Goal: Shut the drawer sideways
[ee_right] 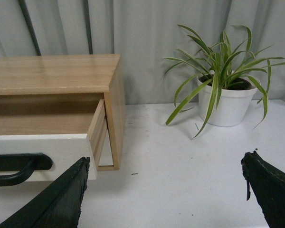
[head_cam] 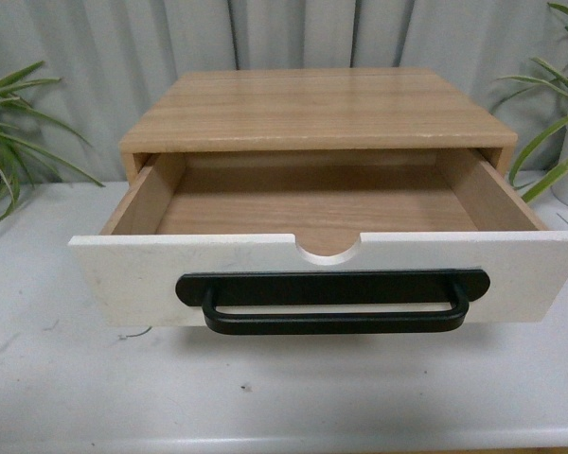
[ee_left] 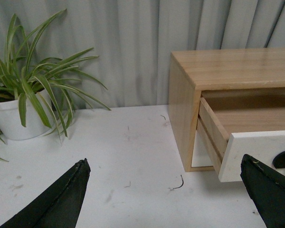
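The drawer (head_cam: pixel 123 274) stands pulled far out of a light wood cabinet (head_cam: pixel 312 109) on a white table. It has a white front, a long black bar handle (head_cam: pixel 333 305), a semicircular notch in its top edge and a bare wood inside. Neither arm shows in the front view. My left gripper (ee_left: pixel 165 187) is open and empty, low over the table beside the drawer's left end (ee_left: pixel 254 152). My right gripper (ee_right: pixel 165 187) is open and empty, low over the table beside the drawer's right end (ee_right: pixel 42 152).
A potted plant in a white pot (ee_left: pixel 14 121) stands left of the cabinet, another (ee_right: pixel 226 102) stands to its right. A grey curtain hangs behind. A small dark curl of debris (ee_left: pixel 179 184) lies on the table near the cabinet's left side.
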Available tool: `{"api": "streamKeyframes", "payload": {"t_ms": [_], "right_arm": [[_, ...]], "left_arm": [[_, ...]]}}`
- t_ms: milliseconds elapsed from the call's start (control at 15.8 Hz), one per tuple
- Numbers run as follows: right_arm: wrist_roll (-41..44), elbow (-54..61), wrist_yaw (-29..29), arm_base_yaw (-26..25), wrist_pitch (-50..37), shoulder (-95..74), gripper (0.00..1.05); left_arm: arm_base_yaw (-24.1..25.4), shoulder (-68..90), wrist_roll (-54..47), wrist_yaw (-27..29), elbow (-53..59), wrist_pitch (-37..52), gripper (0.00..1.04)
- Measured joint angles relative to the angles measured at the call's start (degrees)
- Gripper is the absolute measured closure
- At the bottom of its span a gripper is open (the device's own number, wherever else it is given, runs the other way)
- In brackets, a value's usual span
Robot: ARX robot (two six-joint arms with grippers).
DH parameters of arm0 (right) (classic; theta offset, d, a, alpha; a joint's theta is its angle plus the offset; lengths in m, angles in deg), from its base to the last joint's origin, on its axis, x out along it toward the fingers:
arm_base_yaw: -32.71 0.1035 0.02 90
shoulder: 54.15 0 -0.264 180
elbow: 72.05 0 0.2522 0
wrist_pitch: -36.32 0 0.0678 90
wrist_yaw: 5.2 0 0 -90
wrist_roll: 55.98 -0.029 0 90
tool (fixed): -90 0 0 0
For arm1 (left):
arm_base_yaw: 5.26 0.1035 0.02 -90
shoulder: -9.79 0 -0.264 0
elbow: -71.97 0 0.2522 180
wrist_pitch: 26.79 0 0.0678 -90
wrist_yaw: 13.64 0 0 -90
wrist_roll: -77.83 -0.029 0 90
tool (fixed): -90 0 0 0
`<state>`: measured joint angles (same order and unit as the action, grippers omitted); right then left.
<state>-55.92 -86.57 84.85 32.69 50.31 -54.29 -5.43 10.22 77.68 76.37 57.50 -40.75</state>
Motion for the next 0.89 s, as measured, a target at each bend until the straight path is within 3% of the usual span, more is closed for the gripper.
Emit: {"api": "streamKeyframes", "payload": {"t_ms": [127, 190, 254, 317, 381, 508, 571, 762, 889], "right_arm": [[0.0, 0.0, 0.0, 0.0, 0.0, 0.0, 0.06], [-4.3, -0.6, 3.6, -1.3, 2.2, -2.0, 0.06], [-11.6, -1.1, 5.5, -2.3, -2.0, -8.6, 0.06], [-16.4, -1.9, 6.4, -2.7, -6.7, -13.5, 0.06], [-18.4, -3.2, 6.4, -2.6, -12.1, -18.5, 0.06], [-14.3, -7.9, 6.7, 1.1, -23.0, -32.1, 0.06], [-8.7, -10.2, 6.0, 3.6, -25.7, -37.1, 0.06], [21.3, -14.5, 5.0, 12.2, -31.2, -46.5, 0.06], [45.4, -20.3, 7.7, 11.5, -29.8, -55.5, 0.06]], "left_arm": [[0.0, 0.0, 0.0, 0.0, 0.0, 0.0, 0.07], [-5.0, 4.5, 5.2, 11.9, -2.9, -8.6, 0.07], [-10.4, 11.9, 13.2, 24.0, -7.0, -13.9, 0.07], [-9.2, 13.6, 18.9, 32.0, -7.8, -12.6, 0.07], [-5.5, 13.9, 21.2, 35.6, -8.3, -8.5, 0.07], [-2.1, 21.0, 17.5, 29.4, -10.8, 2.3, 0.07], [-3.1, 26.3, 11.5, 26.2, -11.2, 7.7, 0.07], [-7.8, 40.1, -15.4, 21.2, -14.9, 21.3, 0.07], [-7.4, 49.7, -33.5, 14.8, -20.2, 20.6, 0.07]]}}
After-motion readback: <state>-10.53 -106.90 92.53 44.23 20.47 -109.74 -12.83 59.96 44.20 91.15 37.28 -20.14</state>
